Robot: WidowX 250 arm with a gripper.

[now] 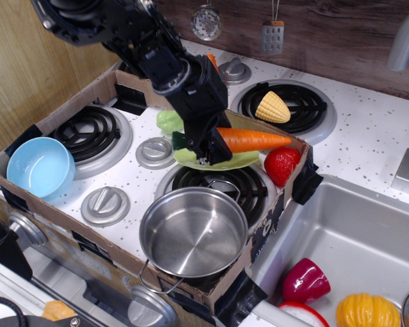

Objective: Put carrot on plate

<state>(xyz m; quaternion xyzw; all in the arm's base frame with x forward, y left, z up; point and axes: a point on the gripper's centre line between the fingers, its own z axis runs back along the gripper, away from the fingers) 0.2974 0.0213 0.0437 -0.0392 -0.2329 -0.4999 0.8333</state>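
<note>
The carrot is long, orange and tapered, with a dark green stem end. It lies across the light lime-green plate, tip pointing right toward the strawberry. My black gripper is shut on the carrot near its stem end, low over the plate's left half. I cannot tell whether the carrot touches the plate. Much of the plate is hidden behind the gripper and carrot.
A steel pot stands in front of the plate. A red strawberry sits to its right, a small green toy to its left. A light blue bowl is far left. The cardboard wall runs behind. Corn lies on the back burner.
</note>
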